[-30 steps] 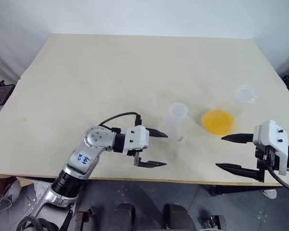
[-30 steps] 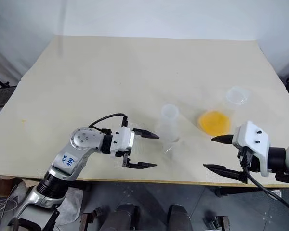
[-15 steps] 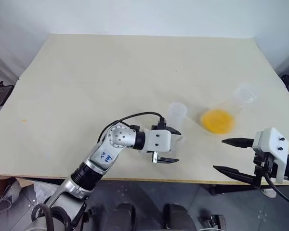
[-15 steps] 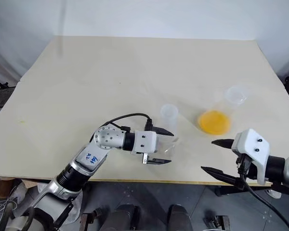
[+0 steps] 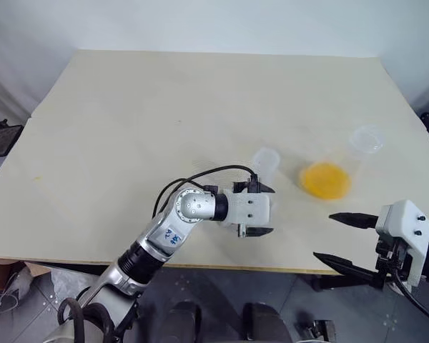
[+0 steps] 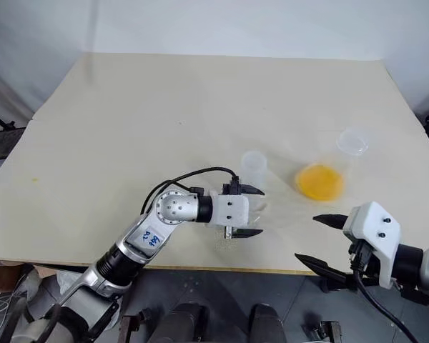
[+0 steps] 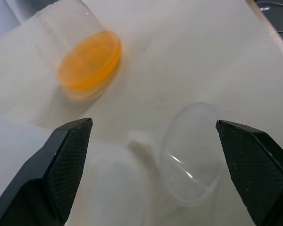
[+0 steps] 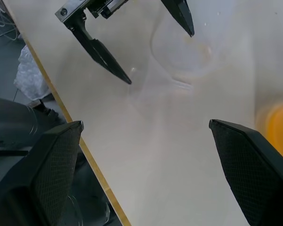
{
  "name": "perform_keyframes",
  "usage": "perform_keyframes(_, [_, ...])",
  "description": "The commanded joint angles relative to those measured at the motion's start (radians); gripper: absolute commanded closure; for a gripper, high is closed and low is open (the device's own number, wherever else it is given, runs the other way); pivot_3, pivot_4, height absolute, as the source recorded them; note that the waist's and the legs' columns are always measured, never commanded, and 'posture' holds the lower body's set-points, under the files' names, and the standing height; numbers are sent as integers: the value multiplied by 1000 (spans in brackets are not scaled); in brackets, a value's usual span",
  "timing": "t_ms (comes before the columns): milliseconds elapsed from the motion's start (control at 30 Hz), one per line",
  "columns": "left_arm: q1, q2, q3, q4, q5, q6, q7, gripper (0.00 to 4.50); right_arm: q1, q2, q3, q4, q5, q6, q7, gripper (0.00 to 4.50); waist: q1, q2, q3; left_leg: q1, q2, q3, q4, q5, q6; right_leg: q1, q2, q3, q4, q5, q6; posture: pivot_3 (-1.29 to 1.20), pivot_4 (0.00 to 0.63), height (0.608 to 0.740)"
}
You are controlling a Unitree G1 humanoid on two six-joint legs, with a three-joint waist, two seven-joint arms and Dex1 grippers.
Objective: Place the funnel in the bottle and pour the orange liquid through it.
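Both arms were out in front, and both grippers were wide open.

The left arm reached across toward the middle, bent at the elbow, with a black cable looping over its wrist. The left gripper (image 5: 259, 211) pointed to the right and a little down, its two black fingers spread apart, one above the other, with nothing pinched between them. The right arm stayed low on the right side, near the table's front edge. The right gripper (image 5: 333, 238) pointed toward the left, and its two long black fingers (image 5: 350, 219) were spread far apart and held nothing.
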Motion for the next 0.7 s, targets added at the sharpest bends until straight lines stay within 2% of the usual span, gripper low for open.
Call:
perform_keyframes(33, [-22, -5, 5, -32, 13, -1, 14, 36, 5, 12, -29, -26, 19, -5, -13, 0, 0, 0, 0, 0, 0, 0, 0, 0, 0, 0, 0, 0, 0, 0, 0, 0, 150, 740])
perform_keyframes(233, [-28, -20, -25, -12, 45, -15, 26, 36, -29, 53, -45, -1, 78, 6, -76, 0, 0, 0, 0, 0, 0, 0, 0, 0, 0, 0, 0, 0, 0, 0, 0, 0, 150, 740])
perform_keyframes(700, [-35, -45, -87, -13, 106, -18, 26, 36, -11, 41, -59, -4, 94, 3, -98, 0, 13, 0, 0, 0, 0, 1, 0, 0, 0, 0, 0, 1, 0, 0, 0, 0, 150, 740])
